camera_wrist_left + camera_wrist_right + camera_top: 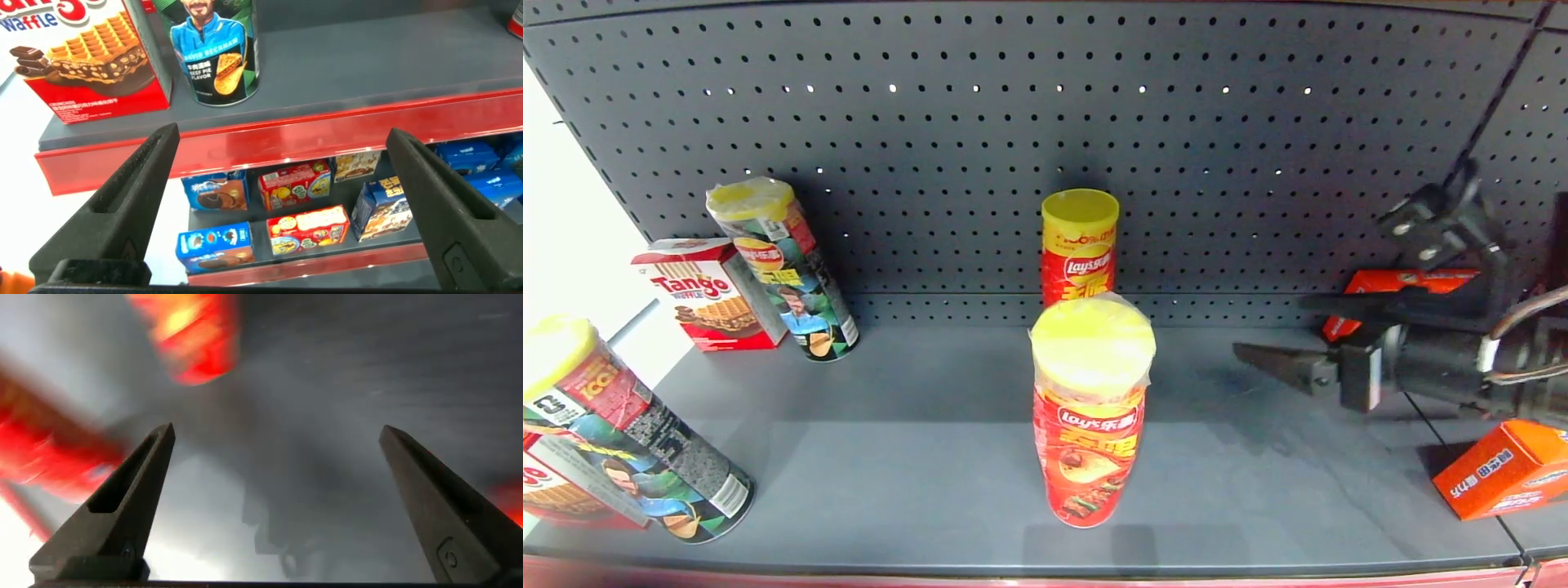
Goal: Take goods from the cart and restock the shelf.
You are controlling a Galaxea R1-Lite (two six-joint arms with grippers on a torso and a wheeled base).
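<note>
The red cylindrical chip can with a yellow plastic lid (1092,416) stands upright mid-way along the grey metal shelf (915,457), label facing out: a logo badge, yellow lettering and a picture of chips. Straight behind it, against the dark perforated back panel (1013,122), is a second red-and-yellow chip can (1080,245) with the same sort of label. Far left of the front can, at the back, are a dark chip can with a figure in a blue shirt (784,269) and a red-and-white wafer box (711,298) showing waffle pieces. Left and nearer the front edge stands another dark chip can (629,433).

The right gripper (1270,327) hovers to the right of the front can, apart from it. Its fingers are spread wide with nothing between them, which the right wrist view confirms. An orange-red carton (1409,282) sits behind it and an orange carton (1503,478) in front of it.

The left wrist view adds more. The left gripper (282,139) is in front of the shelf's red front lip (327,122), also wide open and empty. A lower shelf of small blue and red snack boxes (298,184) shows beneath.
</note>
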